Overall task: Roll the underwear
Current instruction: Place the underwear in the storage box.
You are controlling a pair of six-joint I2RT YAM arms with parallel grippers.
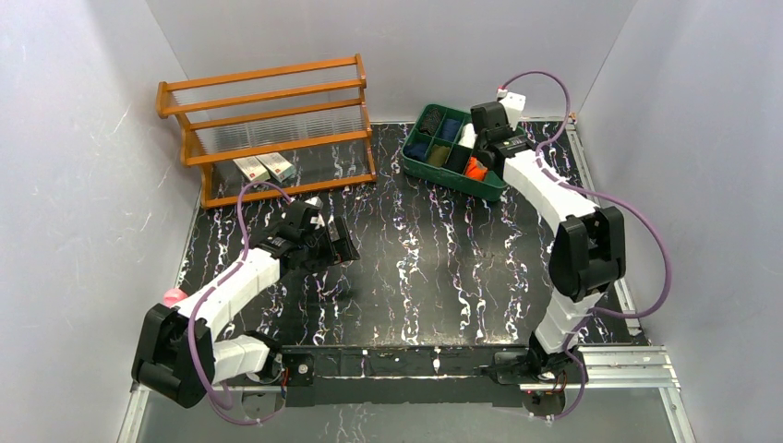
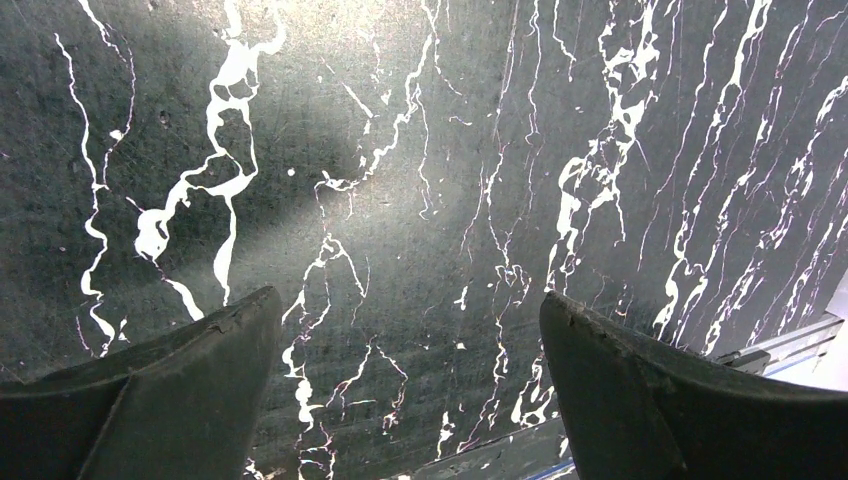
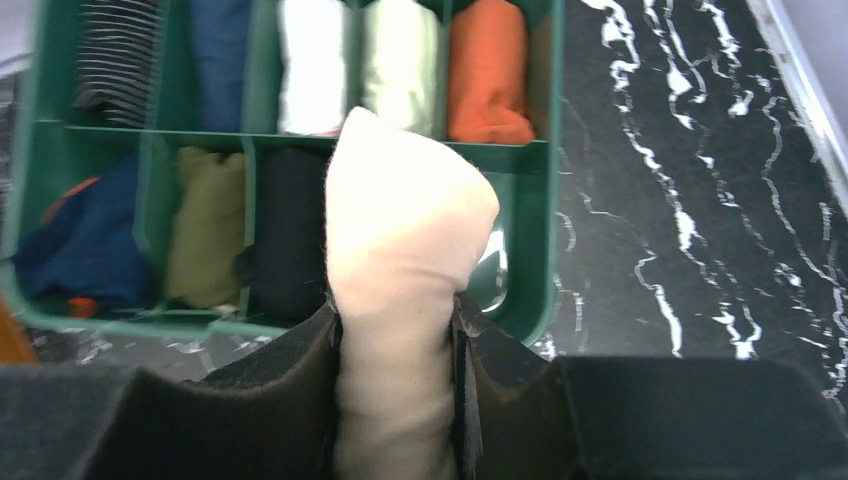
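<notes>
Right jaws are clamped on rolled tan underwear above the tray, only placing judged left; left jaws spread empty.

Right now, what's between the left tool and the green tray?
Nothing but bare marbled table between left tool and green tray; the top view shows it.

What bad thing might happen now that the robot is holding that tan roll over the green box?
1. The right fingers pinch only one end of the tan roll. Its free end bulges out and might loosen when it is let go.
2. Most slots of the green tray look full, and the one bare slot is partly hidden behind the roll. It might land on a divider or on the black roll instead.
</notes>
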